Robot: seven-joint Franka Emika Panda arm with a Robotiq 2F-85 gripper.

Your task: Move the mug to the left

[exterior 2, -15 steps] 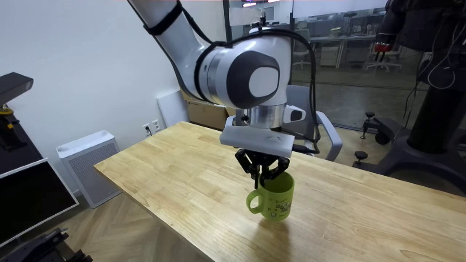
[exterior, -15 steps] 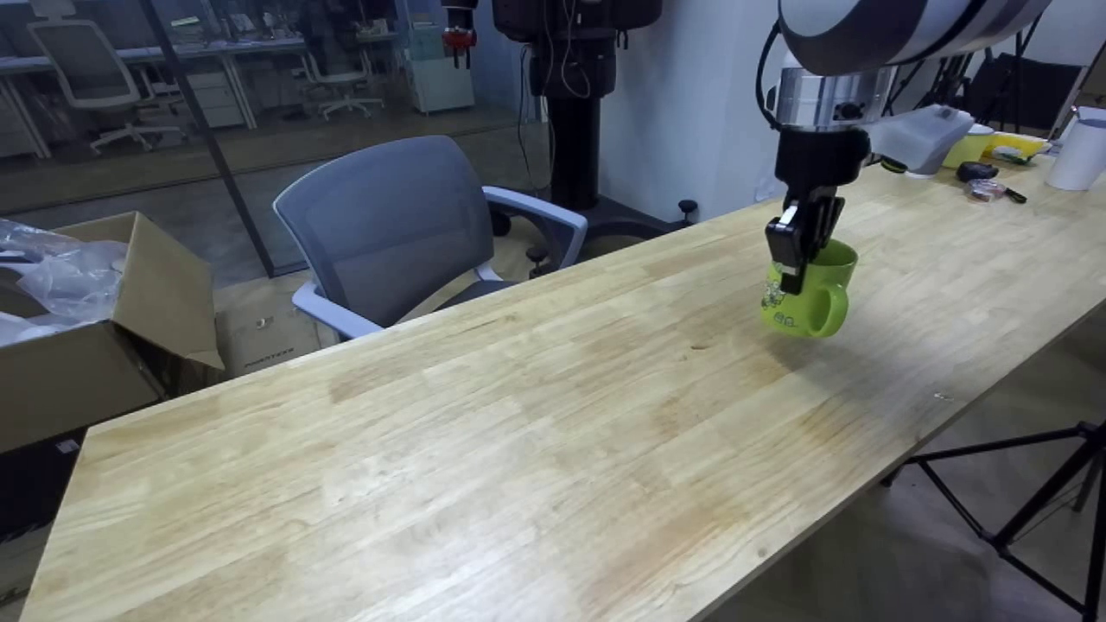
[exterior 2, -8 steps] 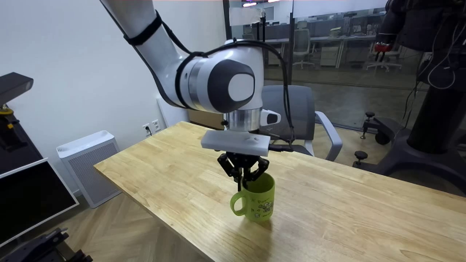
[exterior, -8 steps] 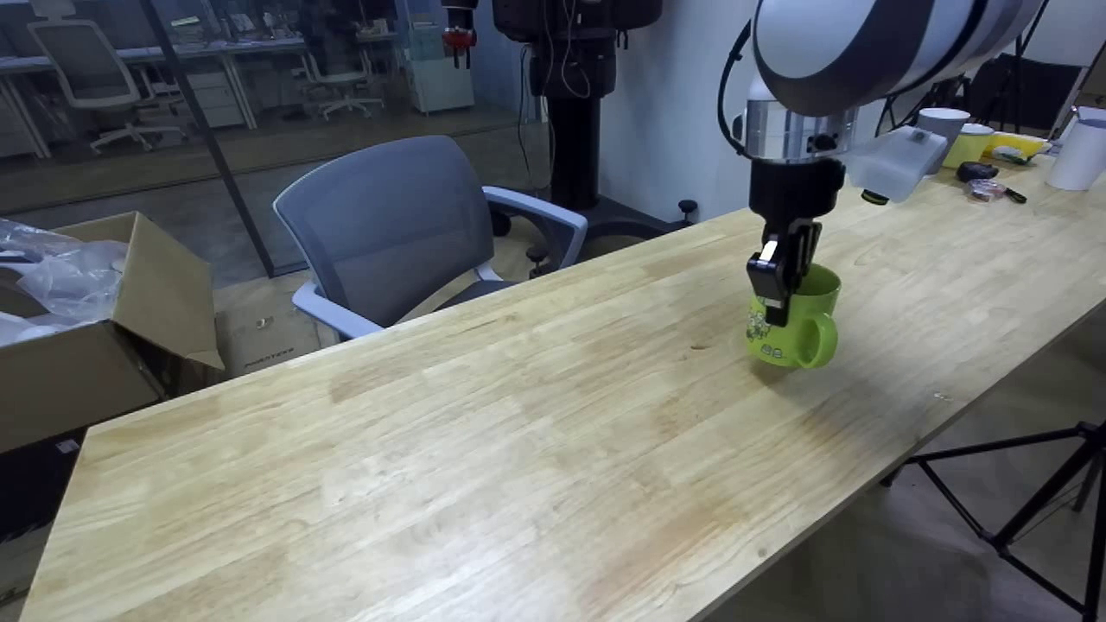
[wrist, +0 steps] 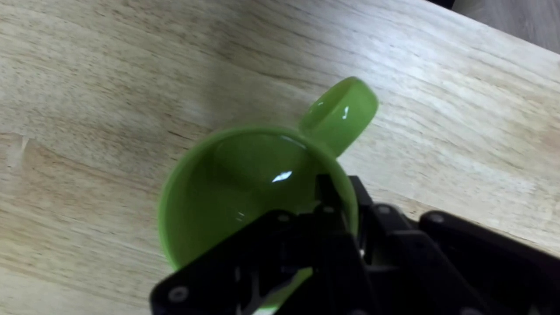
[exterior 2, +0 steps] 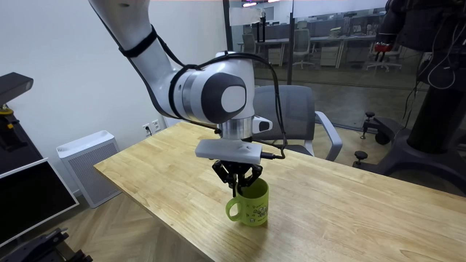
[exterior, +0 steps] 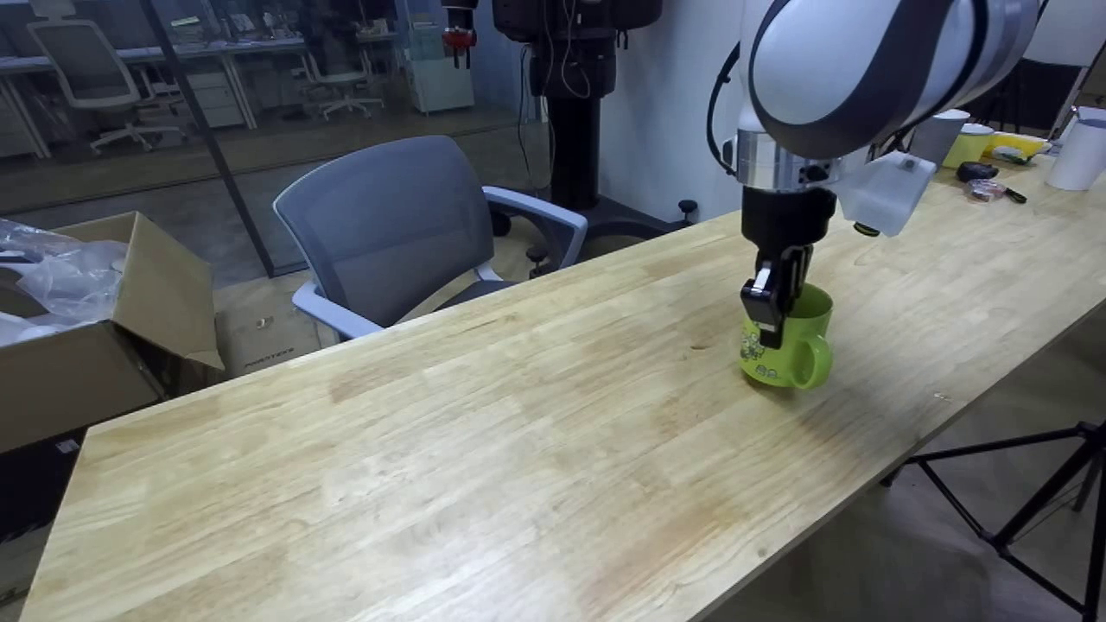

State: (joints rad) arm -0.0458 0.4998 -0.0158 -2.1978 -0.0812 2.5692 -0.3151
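The mug is lime green with a side handle and printed drawings. It shows in both exterior views (exterior: 793, 356) (exterior 2: 255, 209) and in the wrist view (wrist: 258, 175). My gripper (exterior 2: 237, 191) is shut on the mug's rim beside the handle, with one finger inside and one outside. In the wrist view the gripper (wrist: 342, 188) pinches the rim wall. The mug is upright, with its base very near the wooden table (exterior: 432, 484); I cannot tell whether it touches. Part of the mug's wall is hidden by the fingers (exterior: 778, 333).
A grey chair (exterior: 389, 233) stands at the table's long edge. At the table's far end are a grey cup (exterior: 940, 136), a lime container (exterior: 969, 147), a yellow tray (exterior: 1015, 147), a black object (exterior: 976, 171) and a white cylinder (exterior: 1078, 155).
My gripper has carried the mug leftward in both exterior views and lowered it toward the table. The grip on the rim is unchanged. The grey cup has come into view behind the arm.
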